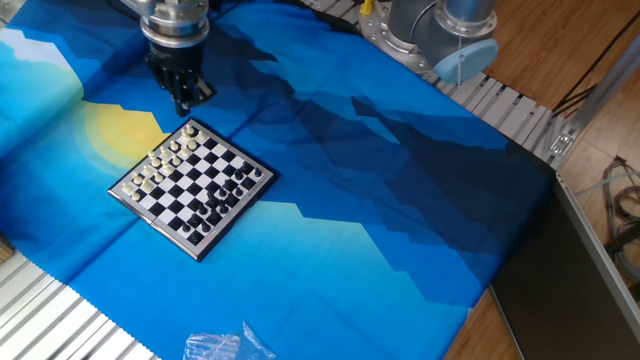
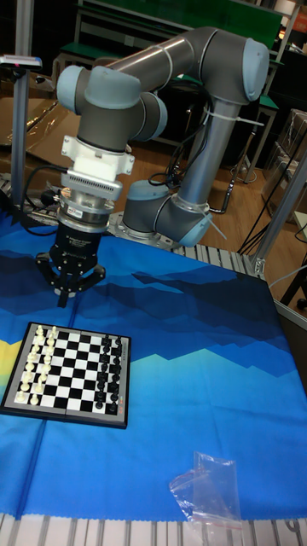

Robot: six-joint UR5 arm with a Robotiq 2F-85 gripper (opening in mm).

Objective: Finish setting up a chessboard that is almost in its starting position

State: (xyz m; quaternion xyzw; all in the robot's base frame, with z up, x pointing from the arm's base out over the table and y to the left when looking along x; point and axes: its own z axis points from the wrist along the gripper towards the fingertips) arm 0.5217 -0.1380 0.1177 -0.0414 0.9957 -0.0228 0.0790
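Note:
The chessboard (image 1: 192, 186) lies on the blue cloth, a small checked square with a dark rim. Cream pieces line its left side and black pieces its right side in the tall fixed view, where the chessboard (image 2: 72, 375) lies flat near the left edge. My gripper (image 1: 183, 103) hangs just above and behind the board's far corner, clear of the pieces. In the tall view the gripper (image 2: 63, 296) points straight down with its fingers drawn close together. The tips show no gap and no piece between them.
A crumpled clear plastic bag (image 1: 225, 346) lies near the cloth's front edge, and the same bag (image 2: 209, 490) shows in the tall view. The arm's base (image 1: 430, 30) stands at the back right. Ribbed metal table edges (image 1: 505, 105) border the cloth.

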